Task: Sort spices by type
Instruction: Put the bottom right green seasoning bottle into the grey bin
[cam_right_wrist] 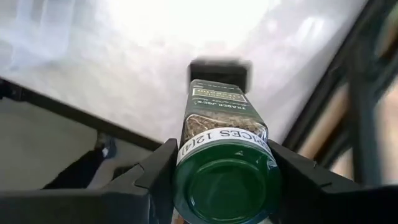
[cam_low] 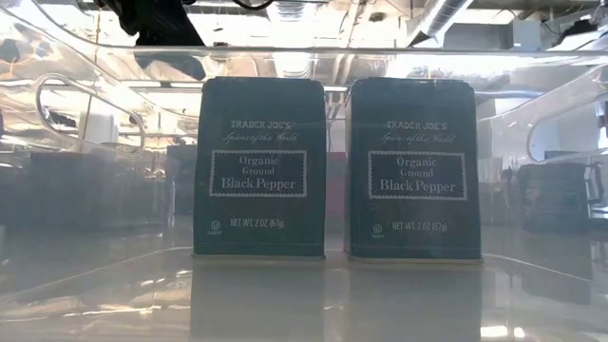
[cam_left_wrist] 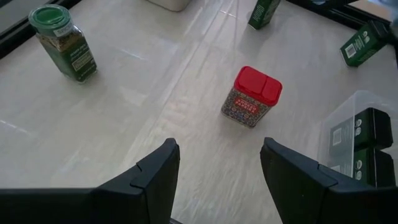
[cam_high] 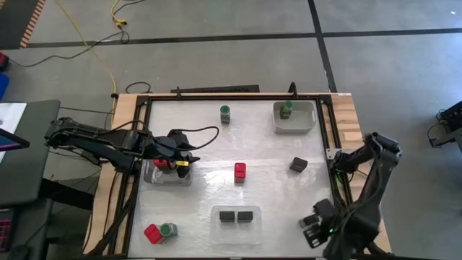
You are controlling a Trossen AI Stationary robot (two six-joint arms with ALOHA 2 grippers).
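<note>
My right gripper (cam_right_wrist: 224,155) is shut on a round green-lidded jar (cam_right_wrist: 222,124) at the table's near right corner (cam_high: 315,224). My left gripper (cam_left_wrist: 217,155) is open and holds nothing. It hovers at a clear tray (cam_high: 155,177) on the left (cam_high: 189,163), where a red container stands. Ahead of its fingers a red-lidded jar (cam_left_wrist: 252,96) stands upright on the table (cam_high: 240,171). Another green-lidded jar (cam_left_wrist: 62,40) stands at the far side (cam_high: 225,113). Two black pepper boxes (cam_low: 258,166) stand in a clear tray (cam_high: 235,215). Two black boxes lie loose. My right gripper pinches the green-lidded jar between its two fingers, one on each side of the body just below the lid (cam_right_wrist: 186,146). The jar lies along the fingers, with its lid (cam_right_wrist: 224,186) toward the wrist and its base pointing away over the table.
A grey tray (cam_high: 312,119) at the far right holds one green-lidded jar (cam_high: 286,108). A red container (cam_high: 153,232) and a green-lidded jar (cam_high: 168,230) stand together at the near left. A raised black frame rims the table. The red-lidded jar stands in the middle.
</note>
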